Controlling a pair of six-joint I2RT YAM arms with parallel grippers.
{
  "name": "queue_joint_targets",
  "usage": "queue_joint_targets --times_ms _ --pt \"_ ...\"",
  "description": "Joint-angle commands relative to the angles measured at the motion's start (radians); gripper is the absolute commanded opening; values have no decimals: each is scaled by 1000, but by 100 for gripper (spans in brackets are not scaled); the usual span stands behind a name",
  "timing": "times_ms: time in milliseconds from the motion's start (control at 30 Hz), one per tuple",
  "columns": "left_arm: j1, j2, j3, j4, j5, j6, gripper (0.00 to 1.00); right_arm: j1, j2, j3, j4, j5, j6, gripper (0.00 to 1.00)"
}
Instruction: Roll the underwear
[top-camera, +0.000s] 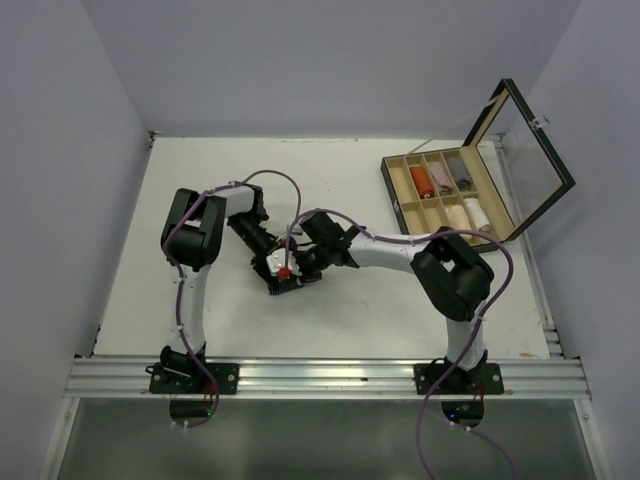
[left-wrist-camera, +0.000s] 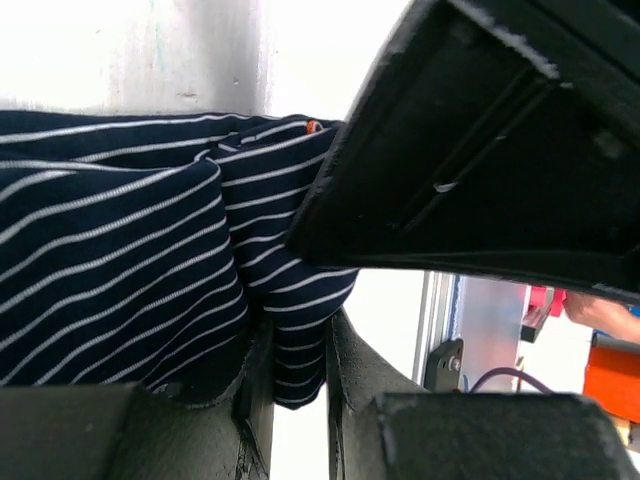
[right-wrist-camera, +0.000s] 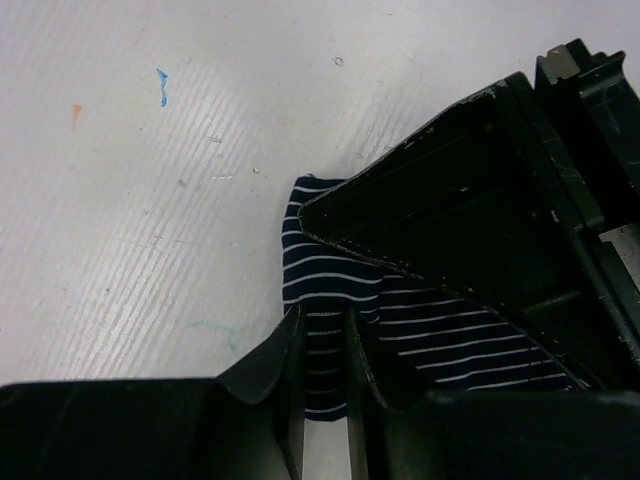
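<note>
The navy underwear (left-wrist-camera: 120, 290) with thin pale stripes sits bunched in soft folds between the two pincers, near the middle of the tabletop (top-camera: 350, 310). In the left wrist view we see a folded bulk of it spreading to the left. A narrow strip of it runs down between the fingertips of the left pincer (left-wrist-camera: 300, 355), which is opening slightly around the cloth. In the right wrist view another corner of the same garment is drawn into the slim gap of the right pincer (right-wrist-camera: 322, 365), which is still closing on it. The bare white surface lies just beyond. From above, the two wrists meet nose to nose and cover most of the cloth, so we cannot tell whether it rests on the tabletop or hangs just clear of it.

Well apart from this, at the far right corner, stands a wooden box (top-camera: 388, 188) with its glass lid (top-camera: 530, 165) tilted open. Small rolls of cloth (top-camera: 424, 180) lie in several of its compartments.
</note>
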Motion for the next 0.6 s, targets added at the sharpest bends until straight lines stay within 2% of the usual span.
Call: queue_joint_targets --times_ms 0,67,200,300,367,467,533,567 --pt "-4 -3 -39 215 -177 0 22 2 51 33 -108 -15 -27 16" --pt "1 -38 -63 238 -178 -10 23 2 63 69 -144 -24 -24 12" --pt "28 -179 -117 271 -154 -34 32 -6 127 168 -314 -78 -21 0" --pt "94 -325 -169 298 -107 -49 37 -13 155 228 -382 -144 19 0" --pt "178 -406 -194 320 -85 -60 37 -21 184 254 -421 -179 69 0" --pt "301 -616 -241 379 -67 -95 41 -38 235 308 -444 -259 166 0" --pt "359 -704 -289 428 -73 -118 41 -53 291 377 -476 -329 230 0" --pt "370 -795 -335 462 -82 -125 42 -71 311 398 -493 -355 262 0"
